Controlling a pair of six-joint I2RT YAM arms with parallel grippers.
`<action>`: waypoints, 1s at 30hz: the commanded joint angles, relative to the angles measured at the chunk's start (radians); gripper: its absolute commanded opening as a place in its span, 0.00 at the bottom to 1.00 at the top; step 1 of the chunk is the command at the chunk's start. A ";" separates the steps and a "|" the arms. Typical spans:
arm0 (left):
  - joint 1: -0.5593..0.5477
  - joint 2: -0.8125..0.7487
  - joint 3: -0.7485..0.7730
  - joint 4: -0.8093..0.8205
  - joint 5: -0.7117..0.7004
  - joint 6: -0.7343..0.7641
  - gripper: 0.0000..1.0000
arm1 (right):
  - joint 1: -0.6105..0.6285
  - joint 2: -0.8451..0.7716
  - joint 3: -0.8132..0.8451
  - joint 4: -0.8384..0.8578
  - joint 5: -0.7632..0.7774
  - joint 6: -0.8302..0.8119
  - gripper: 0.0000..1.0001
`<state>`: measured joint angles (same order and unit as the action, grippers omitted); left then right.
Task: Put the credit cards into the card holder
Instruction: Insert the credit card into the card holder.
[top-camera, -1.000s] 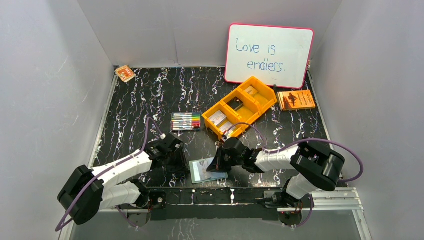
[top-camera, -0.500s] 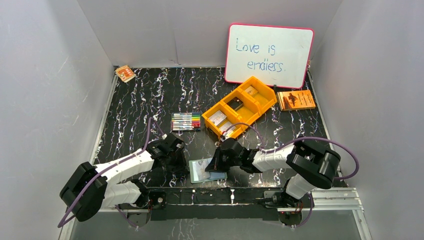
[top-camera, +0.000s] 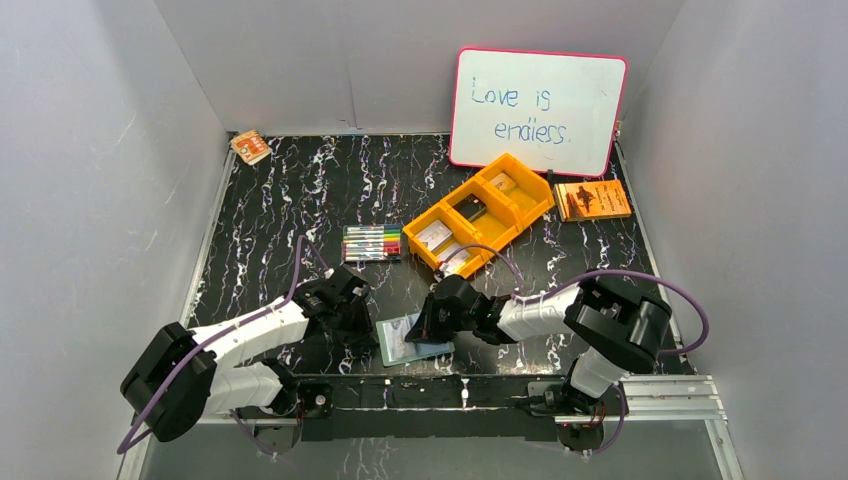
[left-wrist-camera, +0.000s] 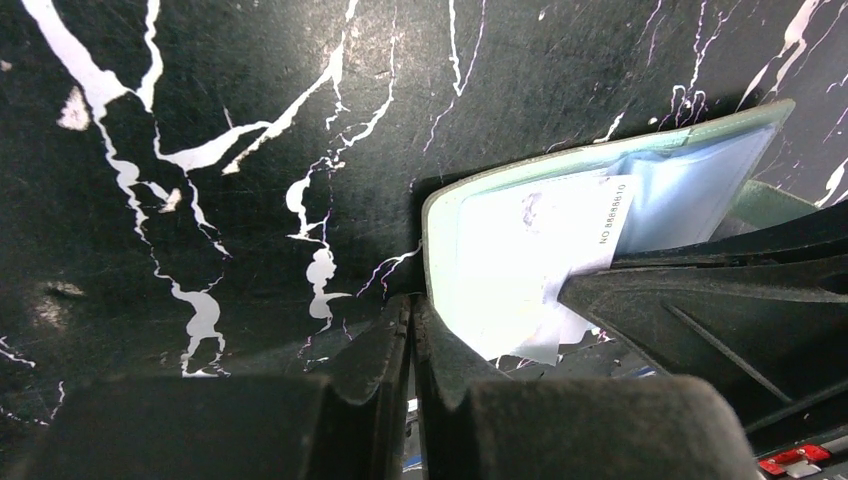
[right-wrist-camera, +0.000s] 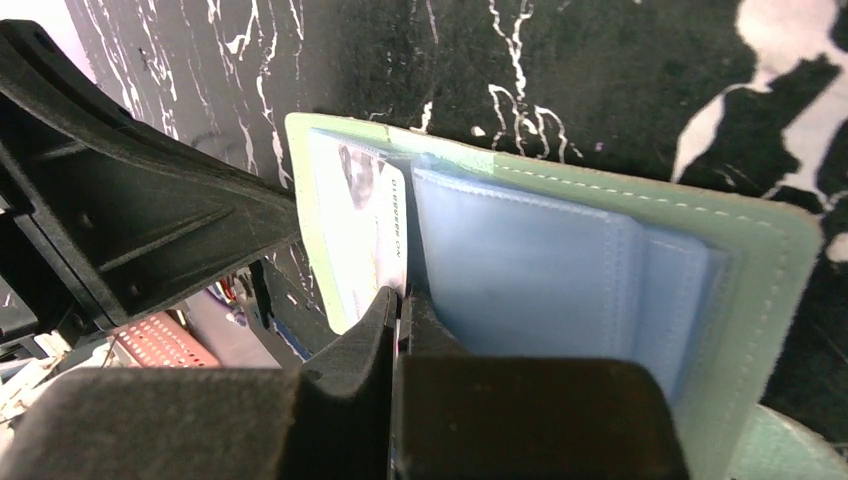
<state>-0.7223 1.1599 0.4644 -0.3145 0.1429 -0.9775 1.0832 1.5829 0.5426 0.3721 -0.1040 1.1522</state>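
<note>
The grey-green card holder (top-camera: 409, 341) lies open near the table's front edge, between my two grippers. Its pale blue pockets (right-wrist-camera: 540, 260) face up. My right gripper (right-wrist-camera: 397, 300) is shut on a white credit card (right-wrist-camera: 365, 225), whose far end sits between the green cover and the blue pockets. My left gripper (left-wrist-camera: 412, 305) is shut at the holder's left edge (left-wrist-camera: 428, 240), pinching it as far as I can see. The same card (left-wrist-camera: 540, 240) shows white inside the holder. More pale cards (top-camera: 433, 236) lie in the orange bin.
An orange three-compartment bin (top-camera: 512, 160) stands behind the right arm, with a pack of markers (top-camera: 371, 242) to its left. A whiteboard (top-camera: 540, 110) leans on the back wall. An orange booklet (top-camera: 592, 200) lies at the right, a small packet (top-camera: 250, 147) at the far left corner.
My left gripper's jaws have closed at the holder's left edge. The right gripper, with the card, has edged a little to the left, and the holder with it.
</note>
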 joint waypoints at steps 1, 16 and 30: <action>-0.007 0.038 -0.035 -0.006 0.005 0.014 0.04 | 0.018 0.029 0.030 -0.068 0.057 -0.037 0.00; -0.007 0.044 -0.023 -0.005 -0.006 0.016 0.04 | 0.026 -0.067 0.031 -0.154 0.097 -0.056 0.32; -0.007 0.037 -0.014 -0.009 -0.008 0.015 0.04 | 0.043 -0.134 0.019 -0.191 0.161 -0.060 0.50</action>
<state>-0.7231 1.1831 0.4644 -0.2729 0.1650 -0.9768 1.1206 1.4845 0.5663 0.2230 0.0032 1.1118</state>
